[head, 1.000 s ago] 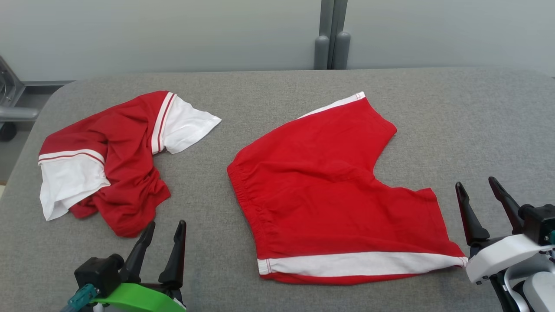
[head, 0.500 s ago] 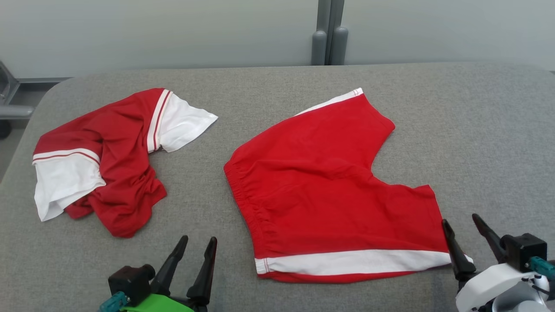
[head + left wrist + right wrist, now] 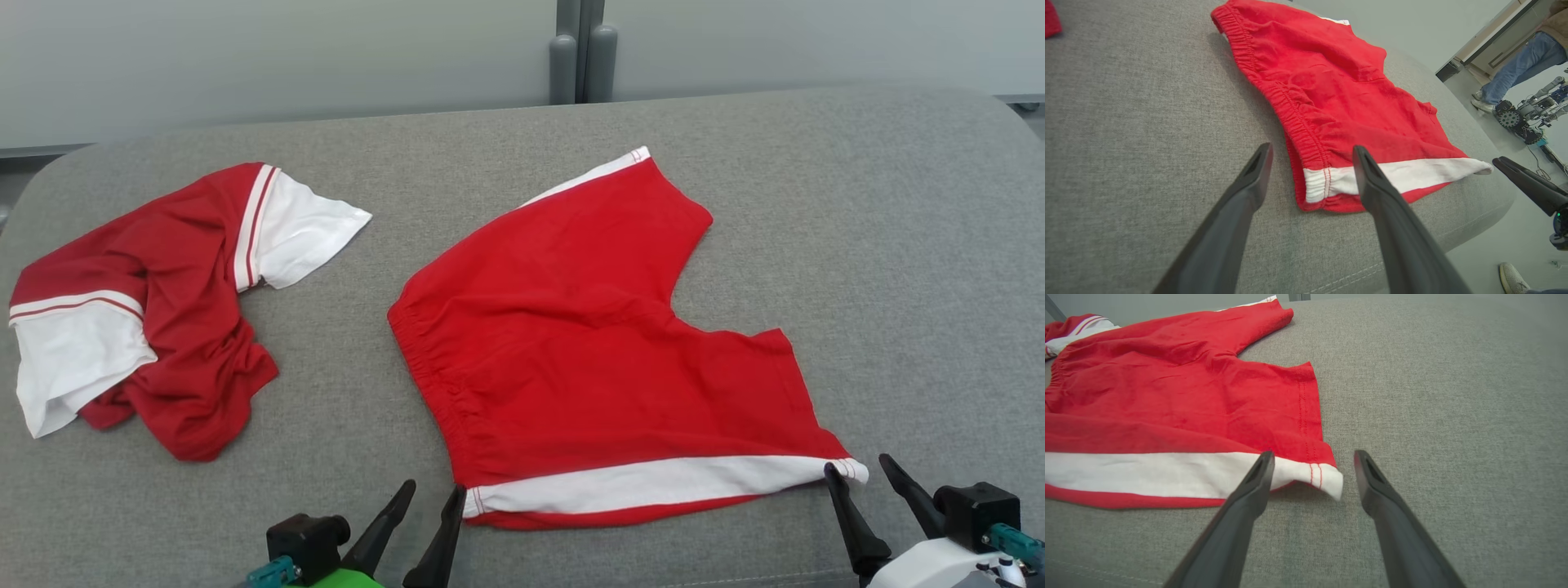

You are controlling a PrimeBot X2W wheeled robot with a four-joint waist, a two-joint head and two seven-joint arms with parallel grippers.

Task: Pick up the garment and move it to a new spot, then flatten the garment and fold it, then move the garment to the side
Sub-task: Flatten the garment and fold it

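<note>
Your left tool (image 3: 433, 490) is spread wide and holds nothing. Its tips sit at the near waistband corner of the red shorts (image 3: 588, 343), and in the left wrist view the two fingers (image 3: 1249, 183) straddle the end of the white side stripe (image 3: 1412, 173) where it meets the elastic. Your right tool (image 3: 859, 464) is equally wide open and also empty. It is placed at the opposite end of that stripe, and in the right wrist view the white hem corner, curled slightly up, lies between its fingers. The shorts lie spread nearly flat on the middle of the grey fabric worktop (image 3: 898, 245), with the waistband to the left, the legs to the right and the stripe along the near edge. A red and white top (image 3: 163, 327) lies crumpled well apart at the far left. Beyond the worktop edge, the left wrist view shows a person (image 3: 1523, 57) in jeans standing on the floor.
</note>
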